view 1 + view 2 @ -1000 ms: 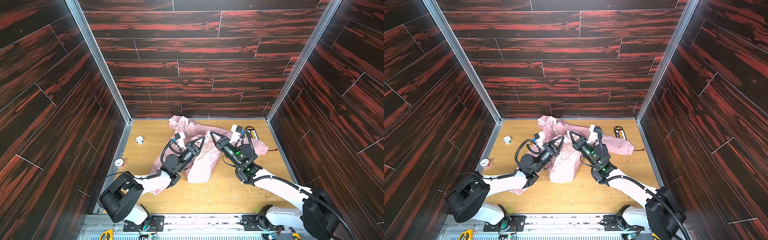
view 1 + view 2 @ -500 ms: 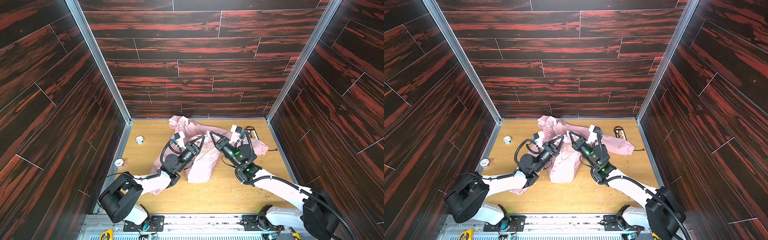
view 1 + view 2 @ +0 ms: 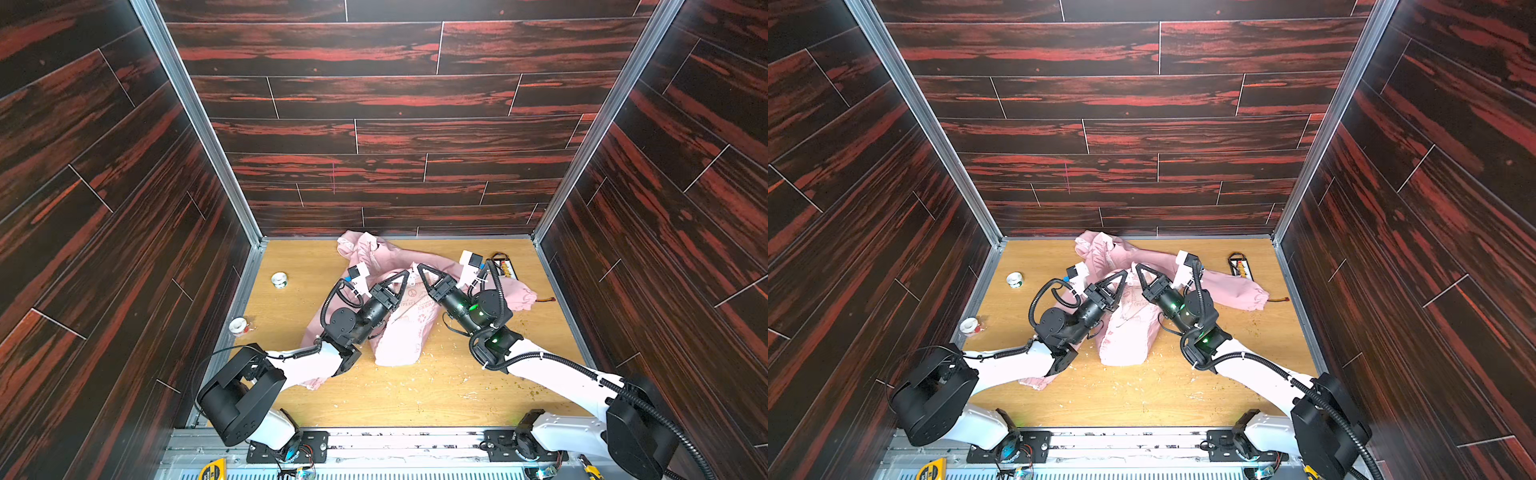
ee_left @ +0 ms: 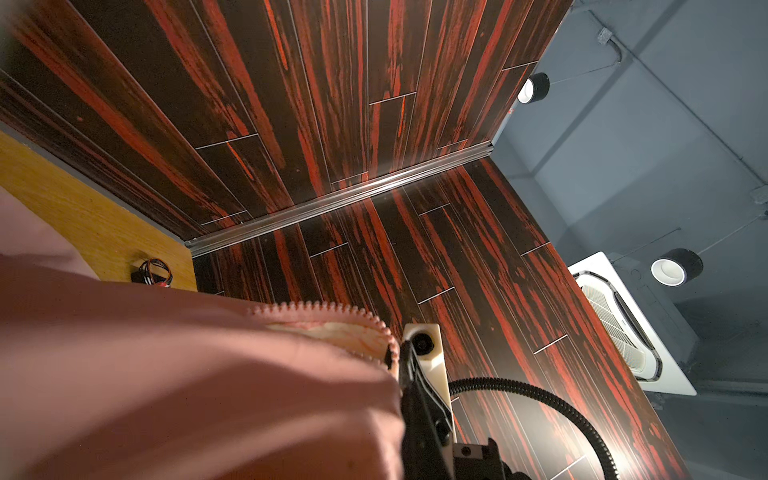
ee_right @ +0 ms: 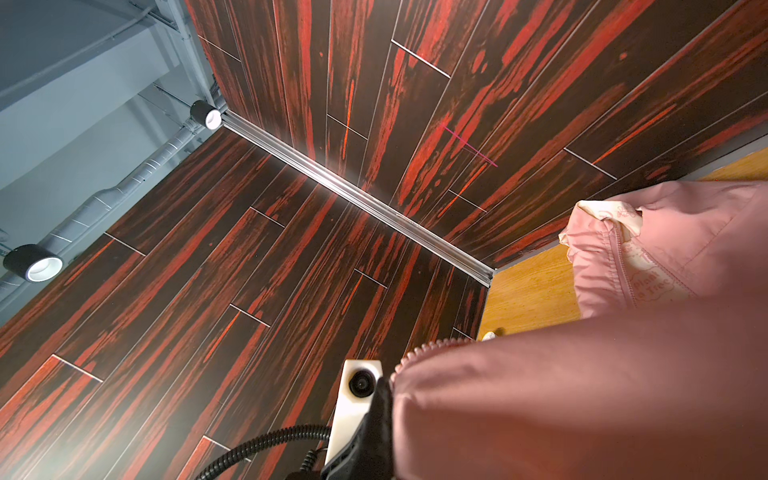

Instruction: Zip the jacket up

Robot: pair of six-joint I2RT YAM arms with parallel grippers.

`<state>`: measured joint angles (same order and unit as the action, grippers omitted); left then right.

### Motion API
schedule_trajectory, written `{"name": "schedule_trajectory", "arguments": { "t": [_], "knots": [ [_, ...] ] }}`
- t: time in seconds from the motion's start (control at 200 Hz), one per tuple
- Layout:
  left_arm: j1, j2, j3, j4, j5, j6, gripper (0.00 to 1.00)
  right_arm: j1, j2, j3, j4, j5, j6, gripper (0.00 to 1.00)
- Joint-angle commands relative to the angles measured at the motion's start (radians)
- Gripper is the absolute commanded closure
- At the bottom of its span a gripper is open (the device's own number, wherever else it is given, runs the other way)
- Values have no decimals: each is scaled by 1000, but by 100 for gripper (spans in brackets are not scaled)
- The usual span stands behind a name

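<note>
Holding both front edges up off the desk: left tool and right tool are each pressed together on the jacket, tips side by side and nearly meeting over its middle in both top views. Wrist views back this: fabric drapes over each tool, with zipper teeth running right up to the left pinch and another row ending at the right one. Jacket sits mid-desk toward the back: hood close to the back wall, one sleeve trailing toward the right wall, body running from the tips toward the robot's side. So the zipper line lies roughly along that back-to-front axis, dropping away from the tips toward the robot. My read: the step in hand is mating the two halves at one end. Both arms are equally near, so what matters is getting the two tooth rows parallel, not reach. Can't see a slider or pin in any view, so can't tell which tool has which half. Room: bare desk on the near side for pulling the body taut, almost none behind the hood. Two tape rolls sit well apart on the left, and a small wired pack lies near the sleeve at the back right; neither looks in the way.
</note>
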<state>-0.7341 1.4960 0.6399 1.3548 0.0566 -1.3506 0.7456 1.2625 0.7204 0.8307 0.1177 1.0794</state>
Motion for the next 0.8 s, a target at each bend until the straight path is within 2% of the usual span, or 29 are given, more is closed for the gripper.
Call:
{"name": "schedule_trajectory", "arguments": {
  "t": [0.0, 0.441, 0.797],
  "knots": [
    [2, -44, 22, 53, -7, 2, 100, 10, 14, 33, 45, 5, -12, 100],
    [3, -45, 23, 53, -39, -14, 100, 11, 26, 49, 67, -23, -39, 100],
    [-5, -44, 41, 54, -47, -17, 100, 11, 44, 69, 98, 5, -41, 100]
  ]
}}
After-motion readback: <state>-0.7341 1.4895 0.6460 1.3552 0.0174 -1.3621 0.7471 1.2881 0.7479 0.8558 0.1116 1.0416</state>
